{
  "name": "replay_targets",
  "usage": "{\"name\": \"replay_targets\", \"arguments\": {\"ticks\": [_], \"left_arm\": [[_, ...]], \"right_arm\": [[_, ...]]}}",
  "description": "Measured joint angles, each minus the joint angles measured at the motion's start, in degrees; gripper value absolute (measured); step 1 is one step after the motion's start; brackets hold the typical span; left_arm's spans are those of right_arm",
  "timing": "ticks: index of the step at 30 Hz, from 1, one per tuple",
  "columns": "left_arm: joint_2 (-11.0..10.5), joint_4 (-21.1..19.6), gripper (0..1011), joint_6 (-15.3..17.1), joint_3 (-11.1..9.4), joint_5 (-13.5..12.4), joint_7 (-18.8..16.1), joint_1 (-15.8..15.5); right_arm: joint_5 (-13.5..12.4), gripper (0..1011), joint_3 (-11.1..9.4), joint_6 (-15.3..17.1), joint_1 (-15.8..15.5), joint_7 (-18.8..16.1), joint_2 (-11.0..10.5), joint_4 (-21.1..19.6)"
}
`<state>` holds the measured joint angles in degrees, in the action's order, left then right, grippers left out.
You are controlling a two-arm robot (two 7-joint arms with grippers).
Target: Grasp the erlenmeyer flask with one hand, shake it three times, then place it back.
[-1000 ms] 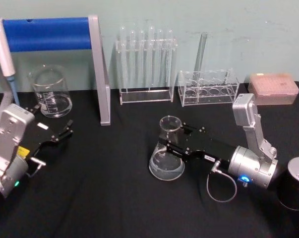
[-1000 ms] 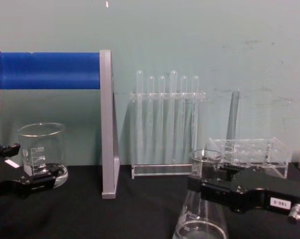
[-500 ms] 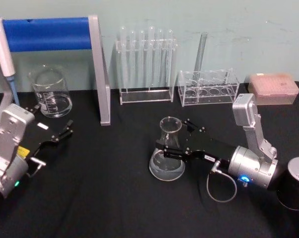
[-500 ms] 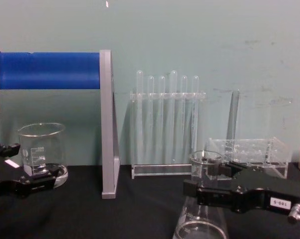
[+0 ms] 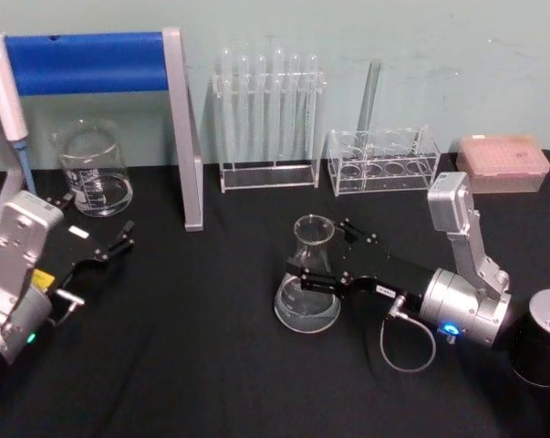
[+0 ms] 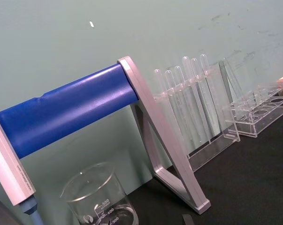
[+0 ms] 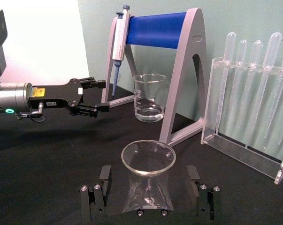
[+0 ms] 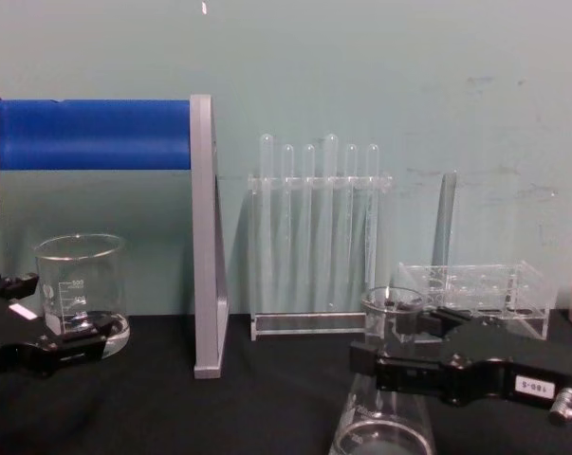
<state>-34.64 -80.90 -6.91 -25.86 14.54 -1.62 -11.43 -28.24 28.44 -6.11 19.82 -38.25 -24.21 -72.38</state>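
Right hand (image 5: pixel 313 271), black with slim fingers and a small white digit label, reaches in from four o'clock on the black desk (image 5: pixel 202 365) and brackets the neck of the clear glass conical erlenmeyer flask (image 5: pixel 308 278). Seen from the right wrist, its fingers (image 7: pixel 98 194) stand wide, one on each side of the flask (image 7: pixel 148 180), with dark gaps between pads and glass, so it holds nothing. From the chest view the hand (image 8: pixel 390 365) sits level with the neck, just under the flared rim, while the flask (image 8: pixel 382 417) spreads out below it.

The flask stands upright on its wide base near the middle of the desk, a little toward three o'clock, with what looks like a shallow pool of clear liquid at the bottom. It seems to rest on the cloth and looks unlifted, though whether this is the grasp or the put-back I cannot tell. If the shaking is still to come, the next move calls for closing squarely on the narrow neck, firm enough that smooth glass won't slip, then a straight lift before any swing.

Left hand (image 5: pixel 106 248), black with a blank white tag, lies idle at nine o'clock, fingers wide apart and empty, near the cylindrical glass beaker (image 5: pixel 94 170).
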Motion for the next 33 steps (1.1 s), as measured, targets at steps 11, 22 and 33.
{"name": "replay_targets", "arguments": {"ticks": [11,22,33], "left_arm": [[0.0,0.0,1001,0.0,0.0,0.0,0.0,0.0],[0.0,0.0,1001,0.0,0.0,0.0,0.0,0.0],[0.0,0.0,1001,0.0,0.0,0.0,0.0,0.0]], "right_arm": [[0.0,1002,0.0,0.0,0.0,0.0,0.0,0.0],[0.02,1003,0.34,0.24,-0.19,-0.6,-0.66,-0.54],[0.38,1003,-0.33,0.07,-2.22,0.42,-2.53,-3.17]]}}
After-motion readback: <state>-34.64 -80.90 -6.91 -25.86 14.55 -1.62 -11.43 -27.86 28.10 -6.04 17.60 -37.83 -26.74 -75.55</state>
